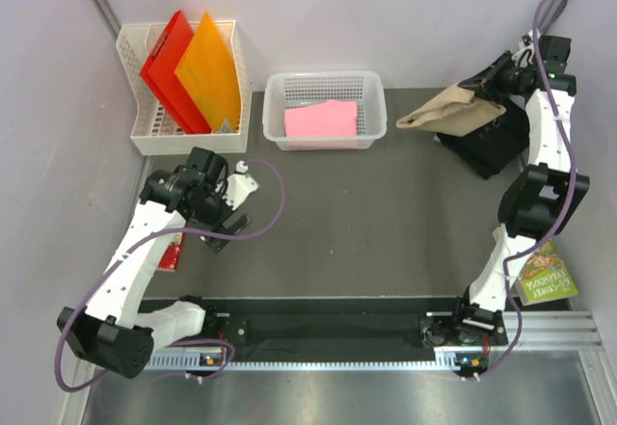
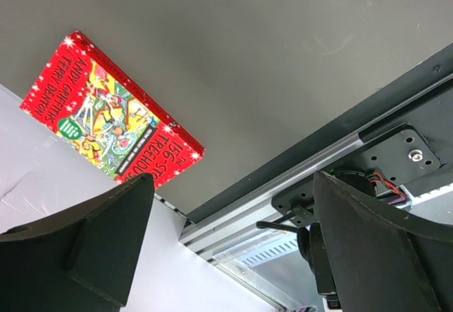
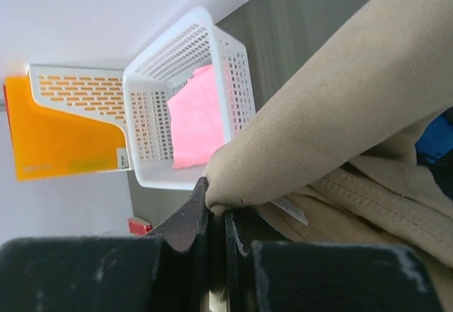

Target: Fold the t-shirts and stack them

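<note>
My right gripper (image 1: 490,86) is shut on the tan t-shirt (image 1: 451,112) and holds it up at the far right, above a black t-shirt (image 1: 492,141) that lies on the table. In the right wrist view the tan cloth (image 3: 340,114) is pinched between my fingertips (image 3: 218,209), with a blue patch (image 3: 437,136) beside it. A folded pink t-shirt (image 1: 321,118) lies in the white mesh basket (image 1: 325,139); it also shows in the right wrist view (image 3: 195,114). My left gripper (image 1: 236,215) is open and empty at the near left, above the table.
A white rack (image 1: 136,117) at the back left holds a red folder (image 1: 169,68) and an orange folder (image 1: 212,68). A red book (image 2: 106,110) lies at the left edge, a green one (image 1: 548,276) at the right edge. The base rail (image 1: 328,329) runs along the front.
</note>
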